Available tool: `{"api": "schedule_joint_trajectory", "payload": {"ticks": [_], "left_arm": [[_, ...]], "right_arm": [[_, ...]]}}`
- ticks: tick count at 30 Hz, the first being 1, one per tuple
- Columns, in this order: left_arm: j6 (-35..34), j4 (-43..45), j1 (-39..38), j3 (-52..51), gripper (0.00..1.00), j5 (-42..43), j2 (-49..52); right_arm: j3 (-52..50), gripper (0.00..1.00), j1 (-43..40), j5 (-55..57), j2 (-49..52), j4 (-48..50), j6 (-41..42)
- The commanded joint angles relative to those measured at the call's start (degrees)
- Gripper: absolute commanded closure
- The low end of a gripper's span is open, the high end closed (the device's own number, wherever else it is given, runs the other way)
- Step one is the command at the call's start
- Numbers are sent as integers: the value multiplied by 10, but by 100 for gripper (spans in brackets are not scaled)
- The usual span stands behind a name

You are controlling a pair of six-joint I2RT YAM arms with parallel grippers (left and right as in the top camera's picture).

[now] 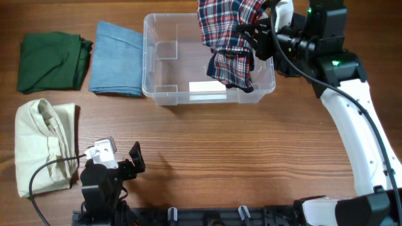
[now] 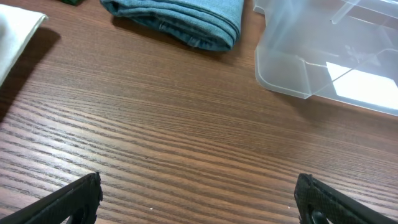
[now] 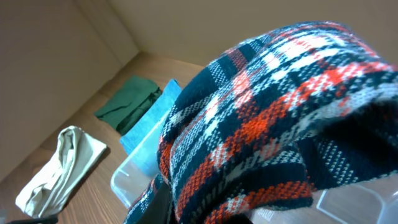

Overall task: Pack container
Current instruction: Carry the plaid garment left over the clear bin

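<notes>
While the right gripper (image 1: pixel 256 32) is clamped tight on the plaid garment (image 1: pixel 229 47), I see the cloth hanging bunched over the right half of the container (image 1: pixel 164 95). Its lower end is down near the near-right corner, and I can't tell if it touches the bin floor. Right wrist view is mostly plaid (fingers hidden by fabric). Left gripper (image 2: pixel 199 198) has its jaws spread wide, holding nothing, low over bare table (image 2: pixel 155 124). Container is a clear plastic bin with rounded corners, a thick rim and a white label (image 1: pixel 207 88) at the near wall, upright at back centre. A folded blue garment (image 1: pixel 116 59) lies just beside its left wall, a green one (image 1: pixel 50 59) further left, and a cream one (image 1: pixel 41 147) near-left.
</notes>
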Motion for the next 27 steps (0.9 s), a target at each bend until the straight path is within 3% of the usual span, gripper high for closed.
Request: {"api": "schedule_joint_trajectory", "payload": {"ticks": [1,13,27], "left_arm": [[-9,-6,3,0,0,11,-5],[-9,-6,3,0,0,11,-5],[-9,-6,3,0,0,11,-5]], "right_arm": [[21,96,8,-15,19,18,8],[21,96,61,20,67,34,-9],[21,96,62,105,117,8,-9]]}}
